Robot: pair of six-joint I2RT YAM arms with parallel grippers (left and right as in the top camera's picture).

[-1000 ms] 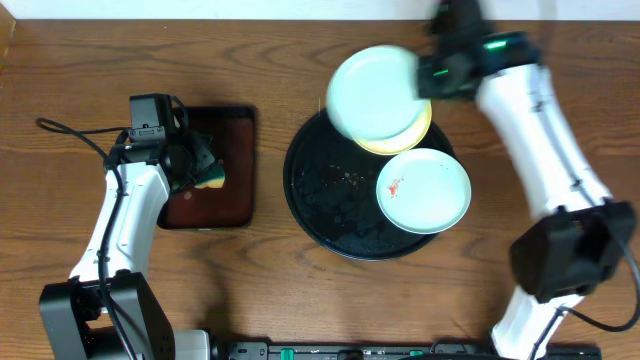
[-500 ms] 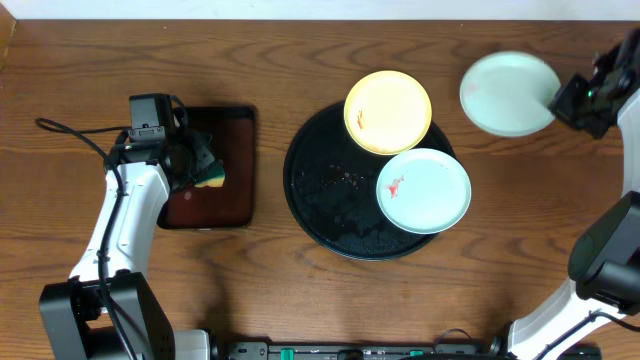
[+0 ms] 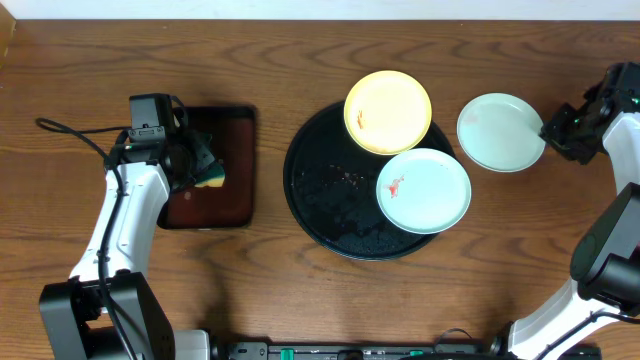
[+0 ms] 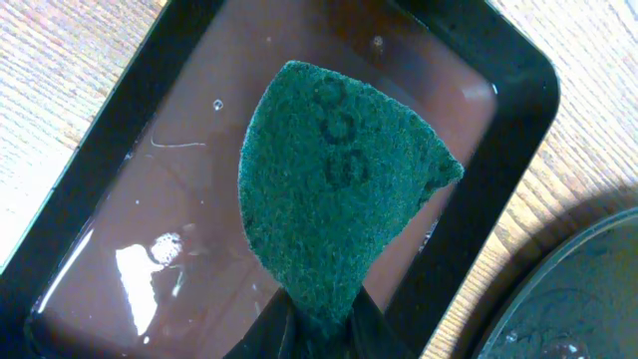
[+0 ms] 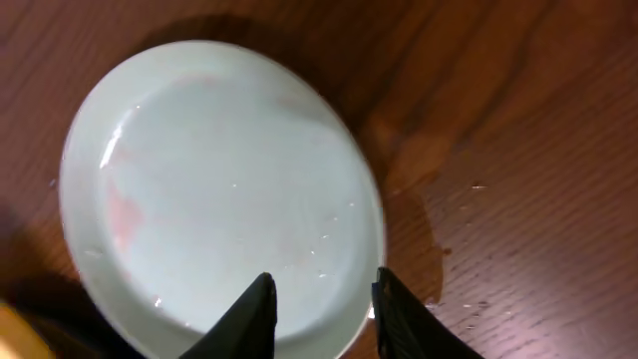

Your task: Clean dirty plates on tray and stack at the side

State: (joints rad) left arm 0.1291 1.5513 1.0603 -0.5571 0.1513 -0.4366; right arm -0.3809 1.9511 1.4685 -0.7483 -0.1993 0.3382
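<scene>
The black round tray [image 3: 322,200] holds a pale yellow plate [image 3: 388,110] with an orange smear and a pale blue plate [image 3: 423,190] with a red smear. A third pale plate [image 3: 498,132] lies on the table to the right of the tray; in the right wrist view [image 5: 219,189] it looks wet with a faint pink trace. My right gripper [image 3: 556,131] [image 5: 324,299] is open, its fingers spread over that plate's right rim. My left gripper [image 3: 200,163] [image 4: 324,324] is shut on a green sponge [image 4: 339,189] above the reddish-brown tray [image 3: 235,190].
The reddish-brown rectangular tray [image 4: 150,199] holds a film of water. The black tray's rim shows at the lower right of the left wrist view [image 4: 573,299]. Water drops lie on the wood beside the third plate [image 5: 469,249].
My right arm carried the third plate from above the yellow plate to the right and lowered it onto the table. The left arm has not moved.
</scene>
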